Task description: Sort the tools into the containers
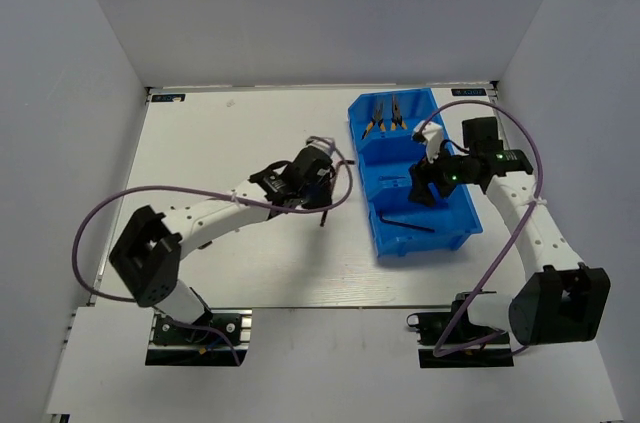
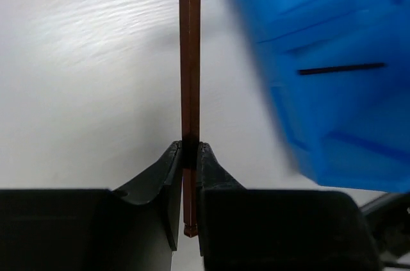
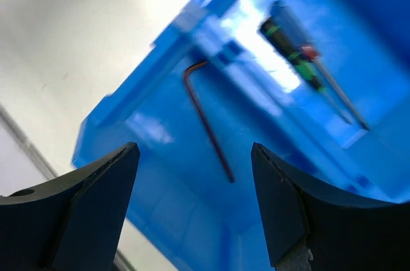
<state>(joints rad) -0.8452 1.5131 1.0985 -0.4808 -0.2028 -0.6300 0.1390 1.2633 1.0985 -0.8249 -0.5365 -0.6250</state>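
Observation:
The bright blue bin [image 1: 465, 218] stands right of centre with three compartments. Two pliers [image 1: 385, 115] lie in the far one. Two screwdrivers [image 3: 291, 50] lie in the middle one, one black-green and one with red on it. A dark hex key [image 1: 405, 223] lies in the near one; it also shows in the right wrist view [image 3: 208, 117]. My left gripper [image 1: 318, 193] is shut on another hex key [image 2: 189, 79] and holds it above the table just left of the bin [image 2: 333, 111]. My right gripper [image 1: 425, 183] is open and empty above the bin's middle [image 3: 192, 175].
White walls enclose the table on the left, back and right. The white tabletop [image 1: 220, 133] spreads left of the bin. Purple cables [image 1: 95, 218] loop beside both arms.

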